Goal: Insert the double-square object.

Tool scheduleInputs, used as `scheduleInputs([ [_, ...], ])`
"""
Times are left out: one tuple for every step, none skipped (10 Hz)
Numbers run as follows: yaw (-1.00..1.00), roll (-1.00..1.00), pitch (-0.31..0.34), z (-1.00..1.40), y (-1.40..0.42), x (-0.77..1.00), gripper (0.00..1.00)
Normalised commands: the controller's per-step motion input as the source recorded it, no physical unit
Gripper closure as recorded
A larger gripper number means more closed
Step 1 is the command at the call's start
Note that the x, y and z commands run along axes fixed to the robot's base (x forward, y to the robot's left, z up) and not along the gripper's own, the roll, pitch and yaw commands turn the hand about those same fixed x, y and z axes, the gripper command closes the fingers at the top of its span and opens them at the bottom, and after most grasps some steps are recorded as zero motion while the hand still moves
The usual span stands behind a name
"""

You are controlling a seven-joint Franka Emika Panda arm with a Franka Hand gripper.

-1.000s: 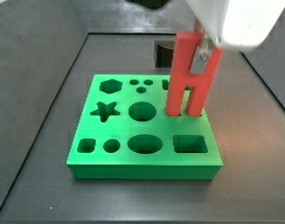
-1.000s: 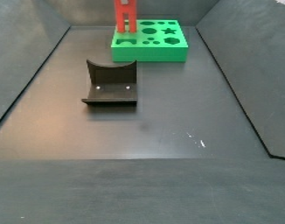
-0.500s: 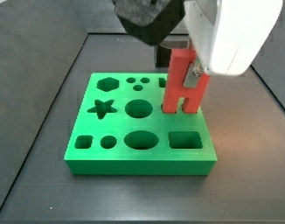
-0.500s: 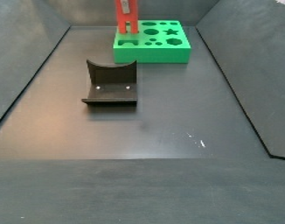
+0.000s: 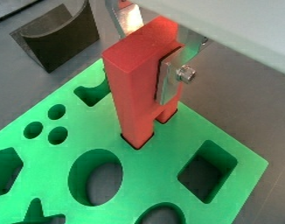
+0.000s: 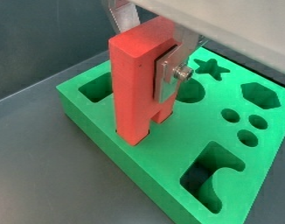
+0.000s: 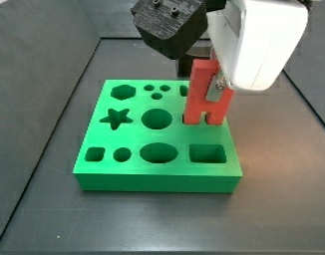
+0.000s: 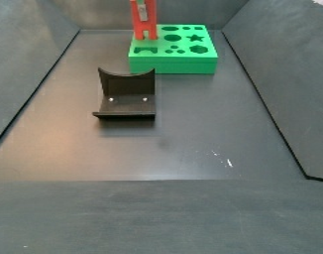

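My gripper: over the right half of the green board, gripper (image 7: 218, 92) pinching the double-square object from both sides; in both wrist views a silver finger (image 5: 177, 77) lies flat against the red face, finger plate with a screw also seen at (image 6: 170, 70).

Double-square object: red block (image 7: 205, 92), upright, its lower end down at the green board (image 7: 131, 165); in a wrist view its foot (image 5: 138, 83) stands in a cutout of the board, and in a wrist view (image 6: 138, 80) the base also meets the board's top near one edge. How deep it sits I cannot tell.

Green board: lies on the dark tabletop (image 8: 164, 169) at the far end in a side view (image 8: 176, 56), the red block (image 8: 142, 19) rising from its left part there.

Board cutouts: star (image 7: 116, 119), hexagon (image 7: 123, 92), large round hole (image 7: 156, 120), oval (image 7: 158, 153), square (image 7: 208, 153), several small round holes.

Dark grey block: curved-notch piece (image 8: 123, 95) on the tabletop, well apart from the board, nearer the camera in that side view; also seen beyond the board (image 5: 54, 39).
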Motion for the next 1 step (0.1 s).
scheduleInputs([
  [0.00, 0.00, 0.000, 0.00, 0.00, 0.00, 1.00],
])
